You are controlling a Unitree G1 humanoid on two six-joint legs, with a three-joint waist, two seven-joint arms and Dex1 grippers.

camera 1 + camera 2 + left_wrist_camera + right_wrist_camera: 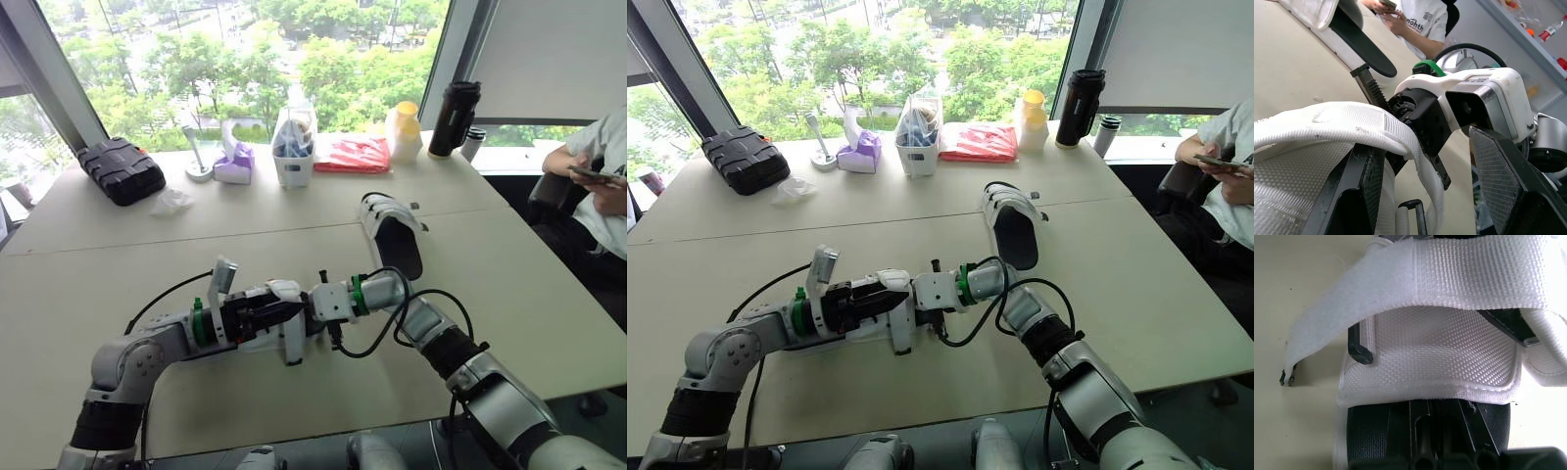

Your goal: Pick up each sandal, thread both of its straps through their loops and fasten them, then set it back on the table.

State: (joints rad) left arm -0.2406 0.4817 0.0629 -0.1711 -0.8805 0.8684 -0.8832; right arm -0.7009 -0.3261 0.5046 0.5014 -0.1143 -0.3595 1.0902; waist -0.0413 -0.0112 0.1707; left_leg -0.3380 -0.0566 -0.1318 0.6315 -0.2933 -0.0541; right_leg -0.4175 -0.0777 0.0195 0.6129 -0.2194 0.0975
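The sandal (284, 338) lay at the table's (147, 255) front middle, lengthwise between both claws, the left gripper (267, 314) touching it with fingers (1364, 191) apart under a strap (1352, 122), the right gripper (312, 304) opposite, grip untellable.

The pale beige surface (147, 255) carries a white sandal (392, 233) right of centre. Along the window edge stand or lie a black case (120, 168), a crumpled tissue (171, 202), a purple tissue box (233, 164), a white tub (293, 162), a red packet (351, 154), a yellow-lidded jar (404, 132) and a black flask (455, 117).
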